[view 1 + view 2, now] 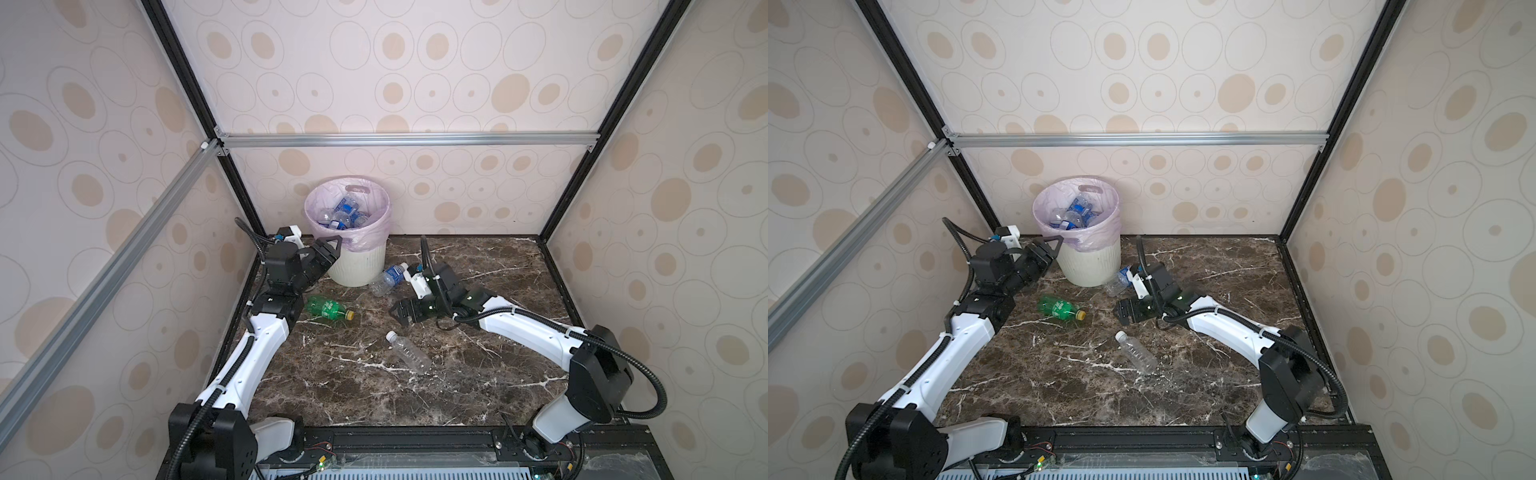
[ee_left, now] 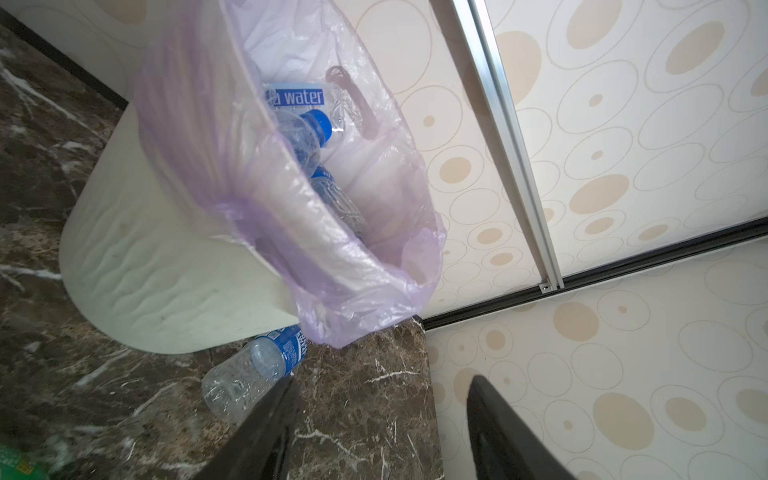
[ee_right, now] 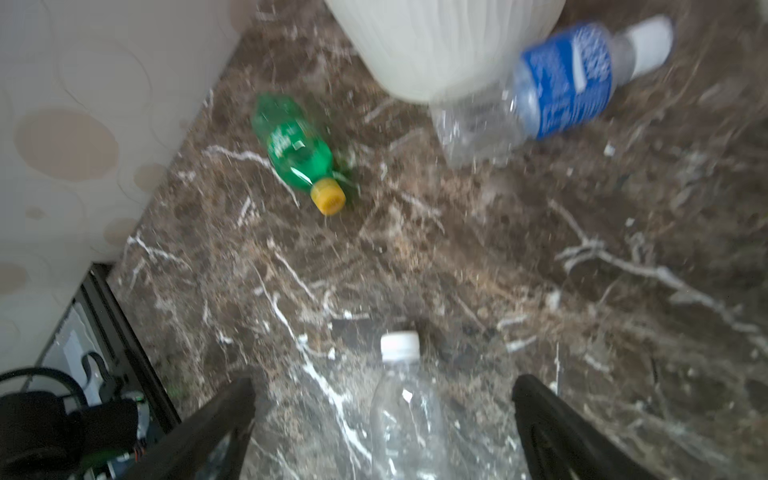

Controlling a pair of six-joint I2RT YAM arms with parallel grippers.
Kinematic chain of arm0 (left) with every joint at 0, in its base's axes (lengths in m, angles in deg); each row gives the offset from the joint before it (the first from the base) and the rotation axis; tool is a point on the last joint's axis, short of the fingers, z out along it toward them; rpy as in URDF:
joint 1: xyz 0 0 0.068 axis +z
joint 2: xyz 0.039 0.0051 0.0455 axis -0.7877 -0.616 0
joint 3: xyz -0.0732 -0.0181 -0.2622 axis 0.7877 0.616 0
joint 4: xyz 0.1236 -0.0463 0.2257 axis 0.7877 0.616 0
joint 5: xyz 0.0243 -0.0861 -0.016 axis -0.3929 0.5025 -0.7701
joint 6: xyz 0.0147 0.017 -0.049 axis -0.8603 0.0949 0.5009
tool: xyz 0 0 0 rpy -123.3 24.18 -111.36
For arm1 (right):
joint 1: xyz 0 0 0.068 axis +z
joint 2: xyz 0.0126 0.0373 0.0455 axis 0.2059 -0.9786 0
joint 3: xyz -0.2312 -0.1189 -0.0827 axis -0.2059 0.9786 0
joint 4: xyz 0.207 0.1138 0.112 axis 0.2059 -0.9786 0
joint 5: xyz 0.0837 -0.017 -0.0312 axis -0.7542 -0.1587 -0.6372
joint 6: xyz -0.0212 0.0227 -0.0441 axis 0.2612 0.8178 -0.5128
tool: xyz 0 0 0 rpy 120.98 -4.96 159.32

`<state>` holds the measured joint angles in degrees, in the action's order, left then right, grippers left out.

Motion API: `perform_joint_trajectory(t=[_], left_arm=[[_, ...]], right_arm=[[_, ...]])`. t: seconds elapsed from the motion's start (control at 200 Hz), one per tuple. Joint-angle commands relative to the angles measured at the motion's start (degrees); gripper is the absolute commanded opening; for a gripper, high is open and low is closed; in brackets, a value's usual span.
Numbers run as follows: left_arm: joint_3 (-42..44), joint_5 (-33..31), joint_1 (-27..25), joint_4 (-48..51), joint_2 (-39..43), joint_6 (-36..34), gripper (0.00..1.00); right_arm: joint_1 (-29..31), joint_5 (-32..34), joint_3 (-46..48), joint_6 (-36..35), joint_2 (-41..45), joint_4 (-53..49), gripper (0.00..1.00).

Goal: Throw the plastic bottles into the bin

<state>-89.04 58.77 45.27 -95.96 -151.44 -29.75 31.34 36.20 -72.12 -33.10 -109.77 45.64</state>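
Both top views looked down from high over the front edge, facing the circle-patterned back wall (image 1: 415, 83), sharing the whole dark brown marbled tabletop (image 1: 374, 386). The left wrist camera sat close beside the round white ribbed plastic bin (image 2: 166, 270); the right hung low over the tabletop. Both caught the clear blue-labelled plastic bottle (image 3: 557, 83).

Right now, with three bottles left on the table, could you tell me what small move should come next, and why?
Probably lower the right arm so its open jaws straddle the clear white-capped bottle. In the right wrist view that bottle lies lined up between the empty jaws, nearer than the green bottle or the blue-labelled bottle by the bin.
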Motion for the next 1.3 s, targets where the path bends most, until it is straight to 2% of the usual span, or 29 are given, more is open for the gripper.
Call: perform_joint_trajectory(t=[0.0, 0.145, 0.3, 0.795, 1.0, 1.295], left_arm=[[2.3, 0.5, 0.5, 0.3, 2.5, 0.2, 0.72], [5.6, 1.1, 0.5, -0.5, 4.0, 1.6, 0.85], [7.4, 2.5, 0.5, -0.4, 4.6, 2.6, 0.99], [14.7, 4.6, -1.1, -1.5, 6.6, 5.3, 0.99], [15.9, 4.6, -4.2, -3.2, 5.2, 6.9, 0.99], [17.0, 5.4, -11.1, -8.9, 0.5, 11.2, 0.99]], right_arm=[[2.9, 0.6, 3.6, -0.4, 0.9, -4.2, 1.00], [3.6, 2.6, 9.0, -0.6, 2.7, -5.2, 1.00], [3.7, 5.6, 12.3, -2.4, 3.4, -6.1, 0.95], [4.0, 4.8, 16.4, -4.1, -1.0, -2.8, 0.72], [4.1, 4.6, 15.1, -3.3, -2.4, -2.6, 0.58], [4.2, 5.1, 6.4, -1.9, -0.3, -7.4, 0.54]])
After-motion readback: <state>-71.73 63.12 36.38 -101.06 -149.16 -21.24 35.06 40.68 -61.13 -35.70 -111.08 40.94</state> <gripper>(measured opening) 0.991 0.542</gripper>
